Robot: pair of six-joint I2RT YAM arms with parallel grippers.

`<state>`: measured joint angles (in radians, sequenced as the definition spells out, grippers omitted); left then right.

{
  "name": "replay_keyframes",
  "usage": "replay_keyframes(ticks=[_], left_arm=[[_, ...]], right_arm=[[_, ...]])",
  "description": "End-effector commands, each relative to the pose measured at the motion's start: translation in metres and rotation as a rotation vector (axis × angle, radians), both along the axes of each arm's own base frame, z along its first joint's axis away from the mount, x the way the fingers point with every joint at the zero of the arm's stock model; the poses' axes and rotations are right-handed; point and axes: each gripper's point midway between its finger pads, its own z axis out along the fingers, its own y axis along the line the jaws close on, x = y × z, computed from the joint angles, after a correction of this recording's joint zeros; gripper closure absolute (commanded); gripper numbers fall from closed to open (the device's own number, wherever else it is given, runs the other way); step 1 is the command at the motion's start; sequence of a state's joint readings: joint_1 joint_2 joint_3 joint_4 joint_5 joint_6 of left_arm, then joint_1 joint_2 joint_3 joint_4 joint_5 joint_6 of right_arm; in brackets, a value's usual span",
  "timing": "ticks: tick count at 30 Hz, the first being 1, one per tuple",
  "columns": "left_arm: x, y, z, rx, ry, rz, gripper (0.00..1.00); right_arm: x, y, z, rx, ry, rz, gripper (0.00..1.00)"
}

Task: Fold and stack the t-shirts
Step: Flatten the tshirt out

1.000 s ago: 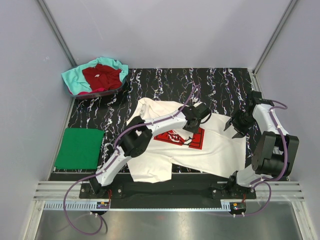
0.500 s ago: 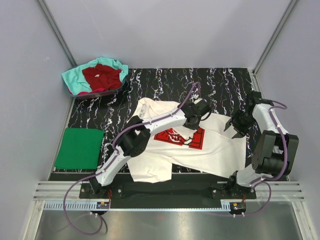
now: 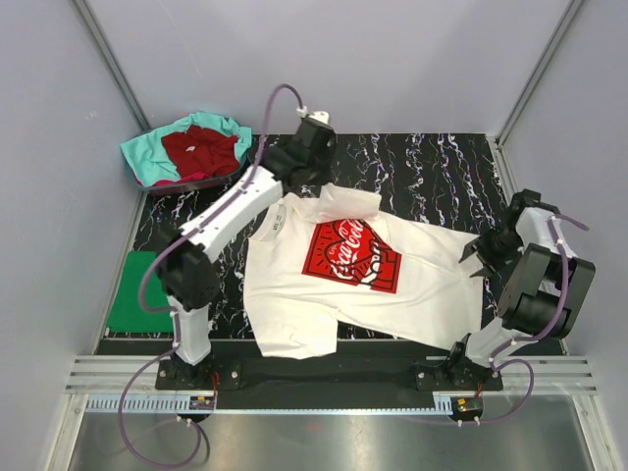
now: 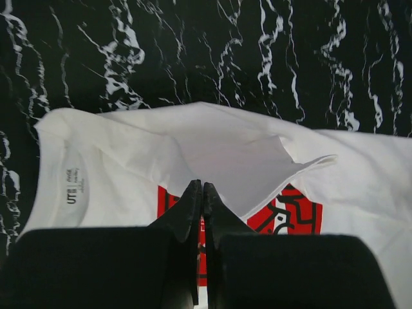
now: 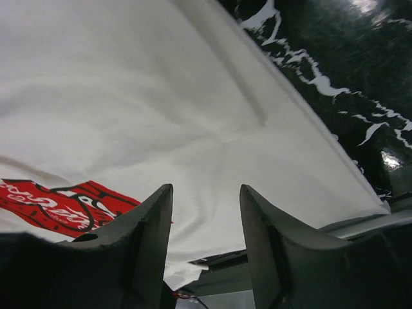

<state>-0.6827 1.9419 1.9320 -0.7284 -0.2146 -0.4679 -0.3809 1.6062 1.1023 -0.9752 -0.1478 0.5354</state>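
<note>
The white t-shirt [image 3: 294, 294] is laid out flat, print up, in the middle of the black marbled table [image 3: 432, 167], with one sleeve [image 3: 348, 201] lifted up off the chest by the left gripper. The left gripper [image 4: 198, 193] is held above that back edge, fingers pressed together, the sleeve pinched between them. The right gripper [image 5: 206, 199] is spread open over the shirt's right side, nothing grabbed. A folded green shirt [image 3: 132, 299] is parked at the table's left edge, and a dark red shirt [image 3: 196, 147] and a teal shirt [image 3: 147, 157] are heaped in the back-left corner.
</note>
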Motion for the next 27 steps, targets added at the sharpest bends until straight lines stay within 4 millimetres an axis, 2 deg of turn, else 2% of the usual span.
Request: replay_keyframes(ticks=[1, 2, 3, 6, 13, 21, 27], left_arm=[[-0.008, 0.001, 0.008, -0.047, -0.040, -0.066, 1.00], [-0.008, 0.001, 0.013, -0.065, -0.057, -0.071, 1.00], [-0.008, 0.001, 0.009, -0.071, -0.047, -0.076, 1.00], [-0.009, 0.005, -0.001, -0.078, -0.012, -0.080, 1.00], [-0.003, 0.009, -0.002, -0.127, 0.017, -0.085, 1.00], [-0.002, 0.011, -0.003, -0.148, 0.040, -0.088, 1.00], [-0.002, 0.010, -0.003, -0.154, 0.047, -0.087, 1.00]], right_arm=[[-0.008, -0.021, -0.011, 0.010, 0.013, -0.121, 0.47], [-0.009, -0.023, -0.011, 0.025, 0.003, -0.147, 0.46], [-0.009, -0.030, -0.013, 0.030, -0.008, -0.191, 0.47], [-0.008, -0.030, -0.018, 0.049, -0.030, -0.209, 0.47], [0.000, -0.026, -0.033, 0.083, -0.061, -0.282, 0.66], [-0.012, -0.019, -0.048, 0.086, -0.033, -0.331, 0.60], [-0.011, -0.027, -0.053, 0.047, -0.023, -0.322, 0.59]])
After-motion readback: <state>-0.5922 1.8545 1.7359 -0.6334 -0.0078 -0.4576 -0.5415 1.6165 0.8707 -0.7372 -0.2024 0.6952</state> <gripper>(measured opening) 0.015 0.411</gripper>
